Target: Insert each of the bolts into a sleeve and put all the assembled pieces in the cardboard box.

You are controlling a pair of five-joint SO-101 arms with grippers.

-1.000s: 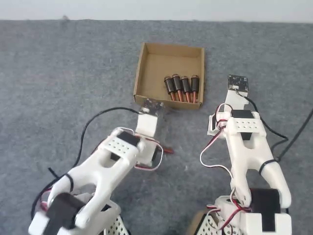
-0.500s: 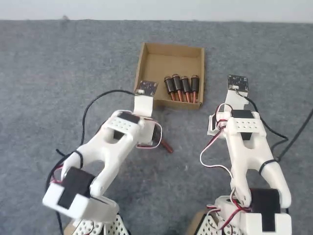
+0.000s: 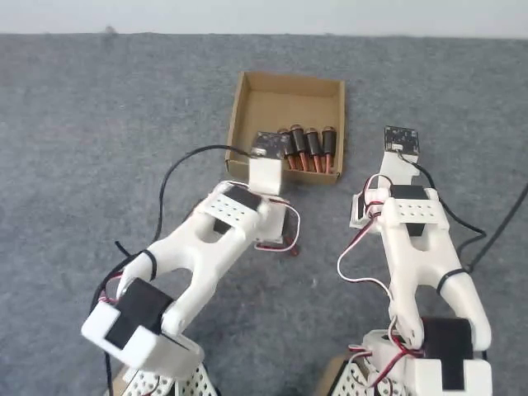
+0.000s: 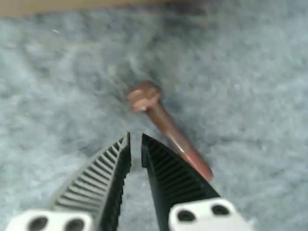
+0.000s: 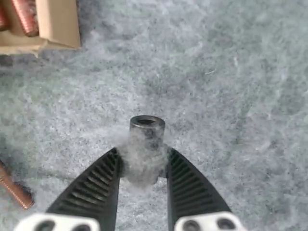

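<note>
A copper bolt (image 4: 166,130) lies flat on the grey carpet, its hex head pointing away from my left gripper (image 4: 135,138). That gripper is shut with nothing in it, and the bolt's shank runs along the outside of one finger (image 4: 166,168). From above, the bolt's tip (image 3: 293,250) peeks out beside the left arm, just in front of the cardboard box (image 3: 237,115). My right gripper (image 5: 143,155) is shut on a dark sleeve (image 5: 147,127), held upright over the carpet with its bore facing up. Several assembled pieces (image 3: 307,148) lie in the box.
The box's corner (image 5: 57,21) lies ahead of the right gripper, and the bolt's threaded end (image 5: 14,190) is off to its side. The right arm (image 3: 417,239) stands to the right of the box. A black cable (image 3: 177,169) loops left of the left arm.
The left arm has swung right and forward toward the box, covering most of the bolt in the high view. The right arm has stayed put.
</note>
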